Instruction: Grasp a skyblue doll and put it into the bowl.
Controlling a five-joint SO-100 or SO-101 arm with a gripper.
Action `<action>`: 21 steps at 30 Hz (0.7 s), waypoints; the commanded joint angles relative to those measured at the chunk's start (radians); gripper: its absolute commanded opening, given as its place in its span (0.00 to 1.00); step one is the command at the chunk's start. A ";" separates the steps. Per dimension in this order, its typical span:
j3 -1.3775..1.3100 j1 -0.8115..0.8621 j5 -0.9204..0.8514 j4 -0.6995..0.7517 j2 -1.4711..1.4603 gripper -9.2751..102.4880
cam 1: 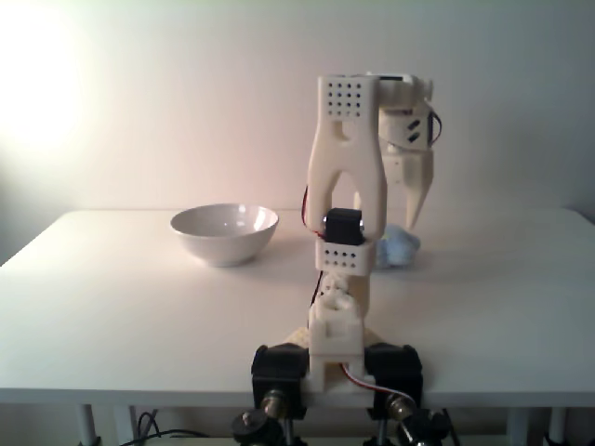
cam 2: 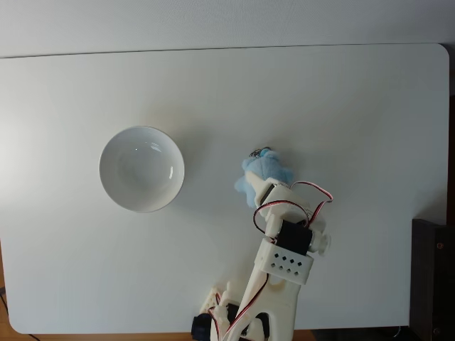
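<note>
Right now I have the fingers [cam 2: 261, 186] over the doll [cam 2: 266, 168], which lies on the desk [cam 2: 355, 106] well right of the bowl [cam 2: 108, 170], though they're open and not pinching it, so lifting now would leave it behind.

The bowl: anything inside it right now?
Nothing is visible inside the bowl; its white interior is bare. The skyblue doll lies on the table, partly covered by the gripper.
</note>
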State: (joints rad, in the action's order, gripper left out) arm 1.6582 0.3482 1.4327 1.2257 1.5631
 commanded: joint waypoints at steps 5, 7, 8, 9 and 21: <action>-0.095 -0.003 0.009 -0.002 -0.089 0.49; -0.106 -0.003 0.009 0.000 -0.130 0.49; -0.109 -0.003 0.009 0.000 -0.144 0.49; -0.115 -0.003 0.009 0.000 -0.158 0.49; -0.155 -0.015 0.009 -0.009 -0.281 0.49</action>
State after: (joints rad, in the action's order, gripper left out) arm 1.5432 0.3451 1.4373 1.2257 1.2916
